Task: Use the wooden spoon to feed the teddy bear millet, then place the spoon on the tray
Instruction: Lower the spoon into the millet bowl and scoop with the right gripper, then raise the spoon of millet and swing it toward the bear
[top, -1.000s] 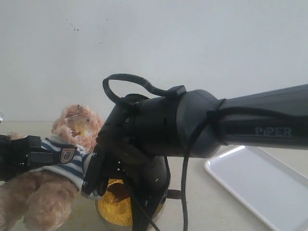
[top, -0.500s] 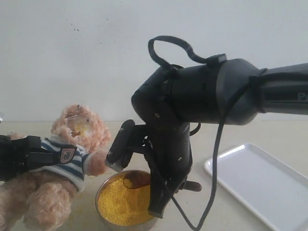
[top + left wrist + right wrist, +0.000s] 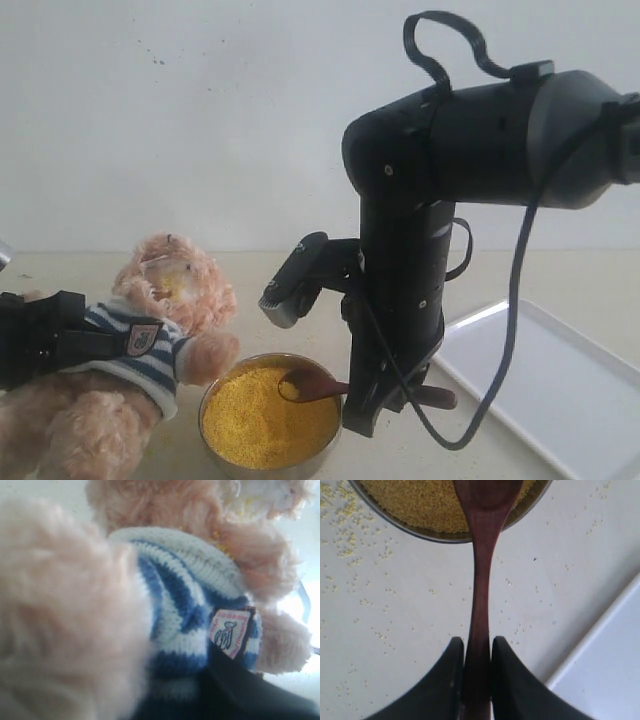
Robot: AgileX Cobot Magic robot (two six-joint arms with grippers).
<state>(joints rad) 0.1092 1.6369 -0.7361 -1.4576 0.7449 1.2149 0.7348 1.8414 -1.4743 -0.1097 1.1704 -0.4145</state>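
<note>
Right fingers (image 3: 446, 680) pinch the wooden spoon (image 3: 481, 580), left fingers (image 3: 45, 330) hug the teddy bear (image 3: 170, 290). Scoop millet (image 3: 262, 425) shallow, lift level!

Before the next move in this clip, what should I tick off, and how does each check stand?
1. Right tool grips the wooden spoon: ok, its fingers pinch the handle from both sides.
2. Spoon's bowl at the millet: ok, it is held over the metal bowl.
3. Spoon loaded with grain: cannot tell.
4. Left tool holds the teddy bear: ok, clamped on the striped torso, with the bear's head above the bowl's edge.
5. Tray ready for the spoon: ok, nothing shows on its visible part.
6. Table clean: not ok, stray grains lie scattered beside the bowl.
</note>
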